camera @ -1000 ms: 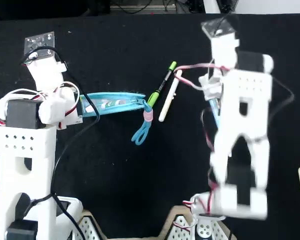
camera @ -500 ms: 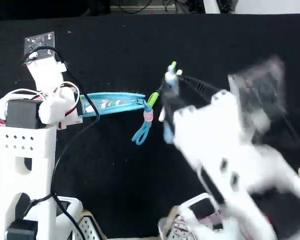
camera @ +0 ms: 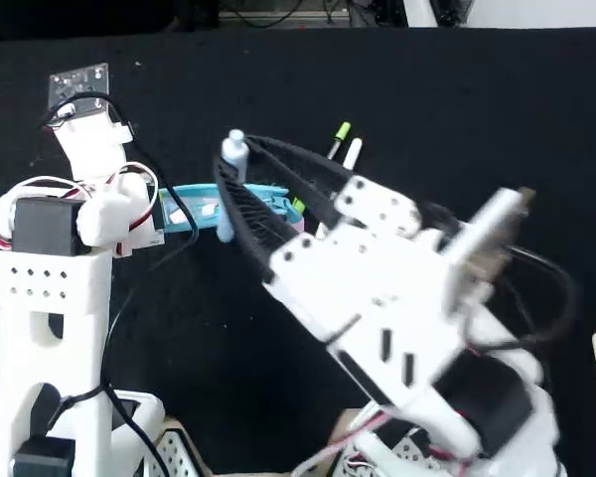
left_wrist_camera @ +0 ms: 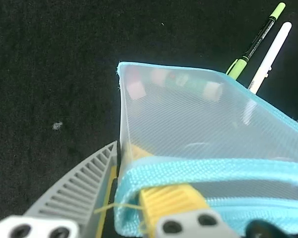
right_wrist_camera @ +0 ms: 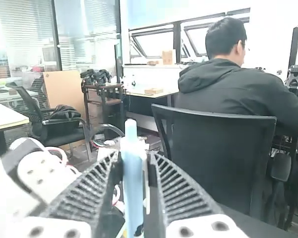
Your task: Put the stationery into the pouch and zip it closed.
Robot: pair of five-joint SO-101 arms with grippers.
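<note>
While the left gripper (camera: 159,221) stayed out of the packing, its fingers were clamped on one end of the pouch (camera: 191,204), seemingly holding it up on edge. The right gripper (camera: 240,184) hung over the pouch's middle, closed on a blue pen (camera: 234,149) that stood nearly upright across the pouch's top edge. The step in hand looked like dropping that pen in. To do it well, the pen's lower tip would need to meet the zip opening rather than the mesh wall. The pen should also lean along the pouch's length before release, since upright it would likely snag or tip out.

A green pen (camera: 340,136) and a white pen (camera: 352,151) lay beyond the pouch's far end, not yet packed.

The left wrist view gave the mesh wall close up, with small pale shapes (left_wrist_camera: 136,90) behind it and the teal zip band (left_wrist_camera: 213,171) beside the gripper; whether the mouth was open I could not tell. The right wrist view showed the pen pinched between both ridged fingers (right_wrist_camera: 89,193), its lower end pointing down toward the pouch.
</note>
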